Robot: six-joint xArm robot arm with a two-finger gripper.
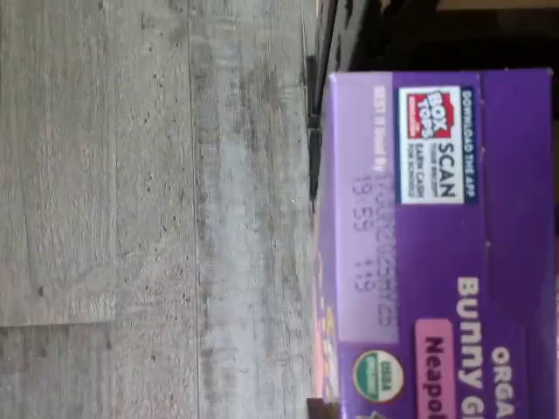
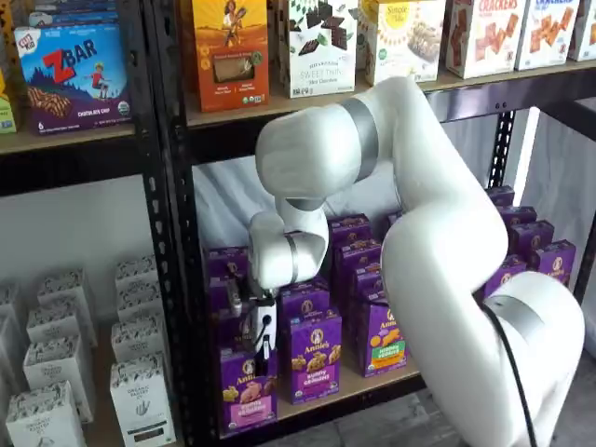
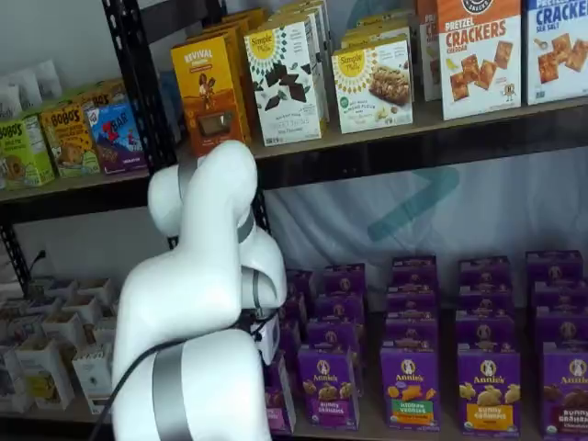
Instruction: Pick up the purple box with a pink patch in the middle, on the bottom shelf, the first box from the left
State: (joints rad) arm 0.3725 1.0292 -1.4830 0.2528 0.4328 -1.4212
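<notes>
The purple box (image 2: 247, 396) is standing upright at the front left end of the bottom shelf (image 2: 358, 385), beside a matching carton with a golden-snack picture (image 2: 312, 357). The hand (image 2: 264, 352) is reaching down onto the box's top edge in a shelf view, fingers seen side-on, so I cannot tell whether they are gripping it. The wrist view is showing the box's purple top panel (image 1: 437, 253) close up, with grey plank floor (image 1: 148, 209) beyond.
</notes>
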